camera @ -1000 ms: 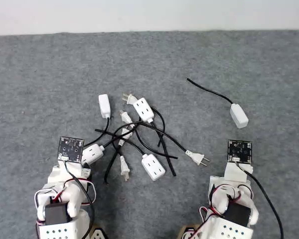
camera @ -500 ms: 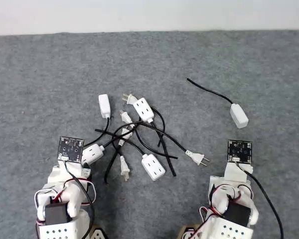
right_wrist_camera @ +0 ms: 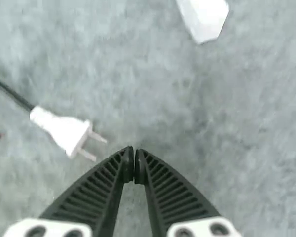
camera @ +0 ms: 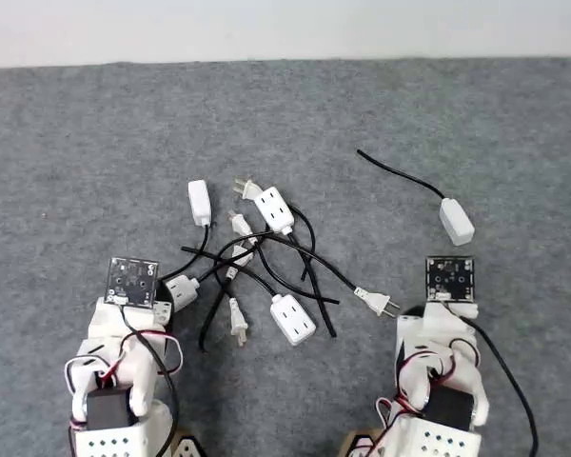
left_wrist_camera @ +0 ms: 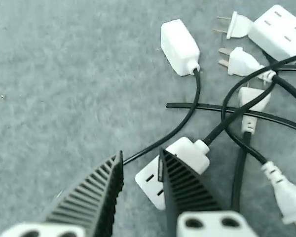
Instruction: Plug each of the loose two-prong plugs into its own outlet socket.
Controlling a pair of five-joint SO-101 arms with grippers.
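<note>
Both arms are edging forward, beginning the first pickup. The left gripper [left_wrist_camera: 140, 153], claw parted, is nearing an outlet socket [left_wrist_camera: 187, 153] at two o'clock; the right gripper [right_wrist_camera: 133, 150], claw closed, is nearing a two-prong plug [right_wrist_camera: 64, 131] at ten o'clock.

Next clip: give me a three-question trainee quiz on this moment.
1. True or false: the right gripper is shut on the two-prong plug.
2. What lies closest to the left gripper? A) a white socket block B) a screwdriver C) a coil of rope
3. Fill in: the left gripper's jaws stand ___.
Key: 1 false, it is shut on nothing and the two-prong plug lies apart from it; 2 A; 3 open.
</note>
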